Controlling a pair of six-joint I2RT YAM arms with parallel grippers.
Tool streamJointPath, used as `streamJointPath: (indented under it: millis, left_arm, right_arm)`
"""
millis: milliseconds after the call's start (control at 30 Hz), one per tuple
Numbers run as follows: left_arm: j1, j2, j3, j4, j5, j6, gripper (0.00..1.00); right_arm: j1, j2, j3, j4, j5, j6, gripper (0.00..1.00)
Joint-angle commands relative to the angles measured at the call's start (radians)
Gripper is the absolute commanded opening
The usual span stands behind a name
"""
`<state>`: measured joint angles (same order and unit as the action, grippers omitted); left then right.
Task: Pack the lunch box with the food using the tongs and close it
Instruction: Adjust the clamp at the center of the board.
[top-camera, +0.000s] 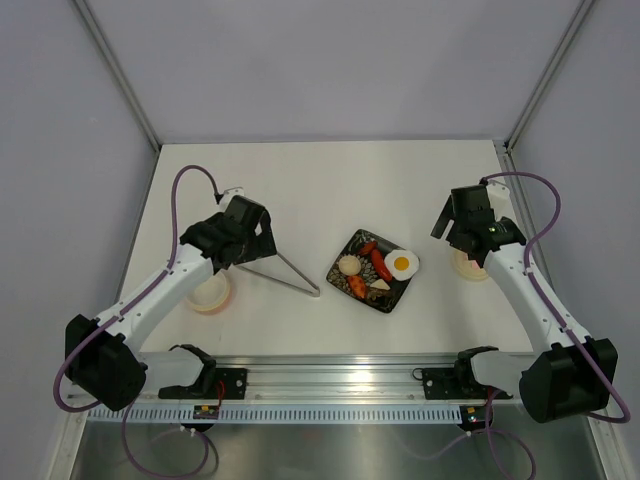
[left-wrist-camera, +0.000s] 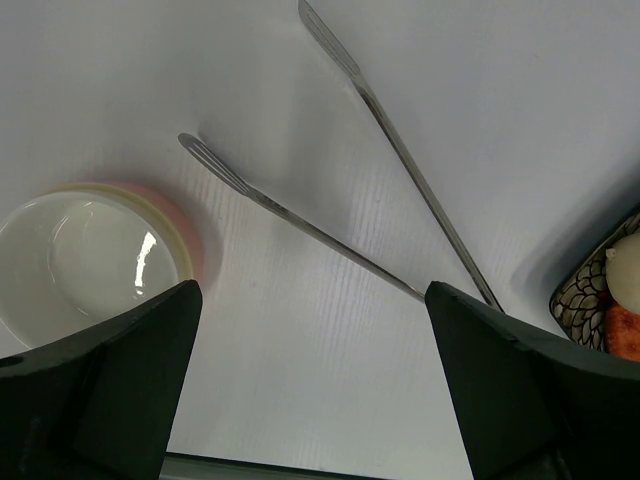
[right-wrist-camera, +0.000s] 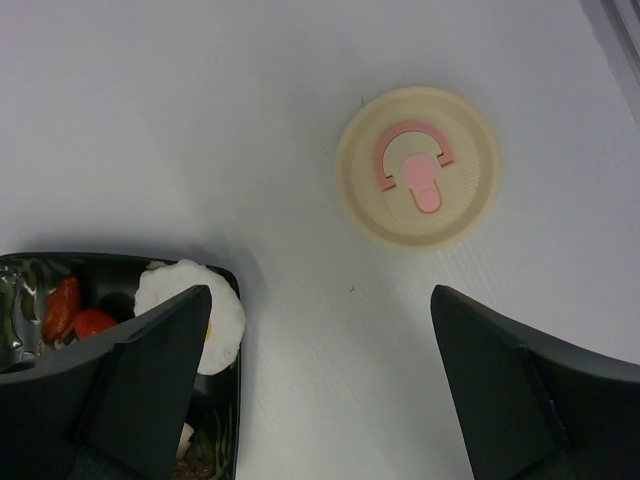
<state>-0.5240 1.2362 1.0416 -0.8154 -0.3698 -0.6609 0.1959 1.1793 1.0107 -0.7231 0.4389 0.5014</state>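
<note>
Steel tongs lie ungrasped on the counter, left half, beneath spread left fingers; right fingers, also apart, hover by the lid. Next: descend, clamp them.

I see the left gripper left of centre, above the spread ends of the tongs. Their joined end points toward the black square plate at mid-frame. On the plate lie a fried egg, red sausage, bun and carrot. The lunch box tub sits lower left, partly under my left arm. At right, the right gripper hides part of the lid.
</note>
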Motion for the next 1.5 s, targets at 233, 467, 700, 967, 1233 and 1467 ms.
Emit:
streamJointPath:
  millis: [233,467,700,967,1233,1467]
  left_arm:
    - [-0.048,0.012,0.066,0.006,-0.07,-0.074,0.99]
    - [-0.064,0.034,0.058,-0.025,-0.103,-0.08,0.99]
    - [-0.139,0.175,0.093,0.033,-0.026,-0.146,0.89]
    - [-0.159,0.403,0.218,0.051,-0.092,-0.266,0.77]
    - [-0.149,0.528,0.227,0.107,-0.073,-0.287,0.72]
    - [-0.126,0.569,0.213,0.159,-0.032,-0.246,0.56]
  right_arm:
    - [-0.006,-0.07,-0.017,0.053,-0.129,-0.037,0.99]
    - [-0.006,-0.104,-0.029,0.06,-0.166,-0.047,1.0]
    - [-0.006,-0.104,-0.043,0.073,-0.192,-0.041,0.99]
    - [-0.004,-0.133,-0.05,0.045,-0.207,-0.043,1.0]
    - [-0.006,-0.161,-0.078,0.031,-0.221,-0.047,1.0]
    - [-0.006,-0.156,-0.084,0.03,-0.232,-0.052,0.99]
